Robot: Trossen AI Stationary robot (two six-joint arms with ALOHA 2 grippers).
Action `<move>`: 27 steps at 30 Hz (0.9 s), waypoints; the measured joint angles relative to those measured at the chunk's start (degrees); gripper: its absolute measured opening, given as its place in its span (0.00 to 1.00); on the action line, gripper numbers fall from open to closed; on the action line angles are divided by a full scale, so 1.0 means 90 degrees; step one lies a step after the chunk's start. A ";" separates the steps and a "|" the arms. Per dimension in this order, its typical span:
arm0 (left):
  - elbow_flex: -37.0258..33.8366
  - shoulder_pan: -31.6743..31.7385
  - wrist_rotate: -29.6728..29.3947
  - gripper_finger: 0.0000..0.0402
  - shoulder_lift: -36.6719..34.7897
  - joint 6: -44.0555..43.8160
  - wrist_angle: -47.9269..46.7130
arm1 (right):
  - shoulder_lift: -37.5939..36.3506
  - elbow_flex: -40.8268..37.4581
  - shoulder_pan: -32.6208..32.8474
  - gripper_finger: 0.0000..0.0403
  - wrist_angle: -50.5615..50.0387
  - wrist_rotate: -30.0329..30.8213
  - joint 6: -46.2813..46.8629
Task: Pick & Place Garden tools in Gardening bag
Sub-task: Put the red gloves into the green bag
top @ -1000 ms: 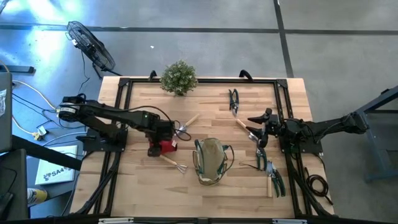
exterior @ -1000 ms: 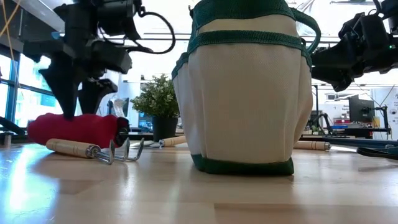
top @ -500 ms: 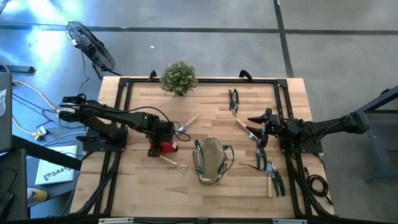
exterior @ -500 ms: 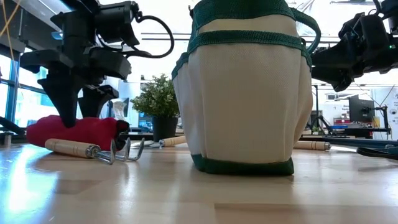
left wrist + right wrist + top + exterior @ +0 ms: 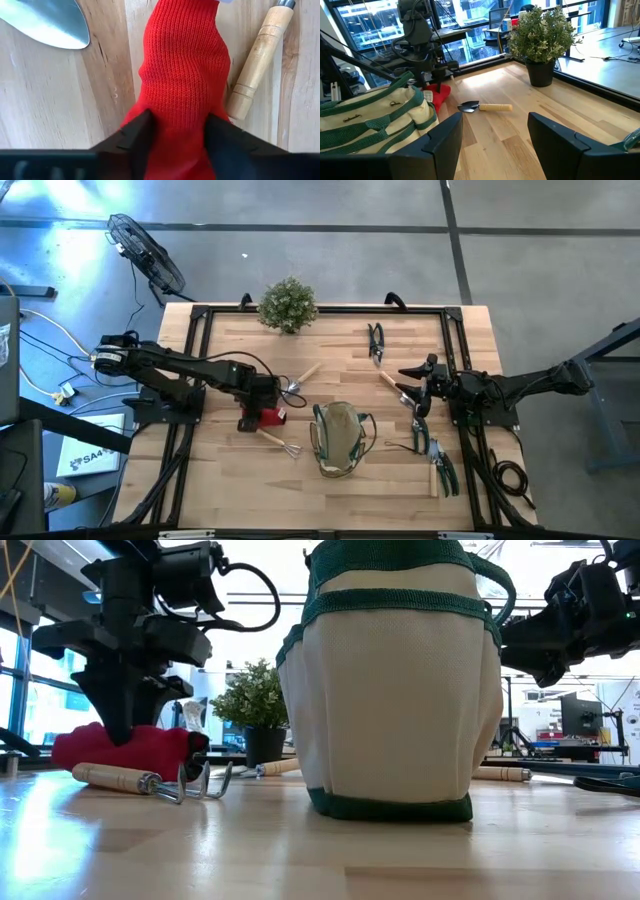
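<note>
A red knitted piece [image 5: 268, 418] lies on the table's left half, beside a wooden-handled rake [image 5: 278, 442] and a trowel [image 5: 300, 378]. My left gripper [image 5: 177, 135] stands over it, pointing down, closing on the knit. The gardening bag [image 5: 338, 438] stands upright on its base at the table's middle, mouth up. My right gripper [image 5: 495, 145] hangs open and level at the right, above another wooden-handled tool [image 5: 388, 383]. Green-handled pruners [image 5: 435, 455] and dark snips [image 5: 376, 342] lie flat on the right half. My left gripper is closing on the red knitted piece near one end [image 5: 175, 107], one finger on each long side. The fingers [image 5: 125, 705] come from above, pointing down, and lie across the piece. The knit bunches up between them. The piece lies on the table [image 5: 150, 748].
A potted plant [image 5: 288, 304] stands at the table's far edge. The rake's wooden handle [image 5: 260, 55] lies right beside the red piece, and the trowel's blade [image 5: 45, 20] is close on its other side. A fan [image 5: 145, 255] stands on the floor beyond the far left corner.
My left gripper has tipped slightly and its fingers have closed in on the red knitted piece, taking hold of it. The knit has bunched up between them while staying on the table.
</note>
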 joint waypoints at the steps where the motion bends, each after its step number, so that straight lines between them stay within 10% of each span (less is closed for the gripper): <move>1: 0.0000 0.0000 0.0000 0.28 0.0000 0.0002 -0.0002 | 0.0000 0.0000 0.0002 0.54 0.0000 0.0000 0.0000; 6: 0.0000 0.0000 -0.0015 0.04 0.0000 0.0086 0.0000 | 0.0000 0.0000 0.0001 0.54 0.0002 0.0001 0.0000; 27: 0.1555 -0.0005 -0.2223 0.01 0.0010 -0.0182 -0.3090 | -0.0002 0.0000 0.0000 0.54 0.0248 0.0236 0.0000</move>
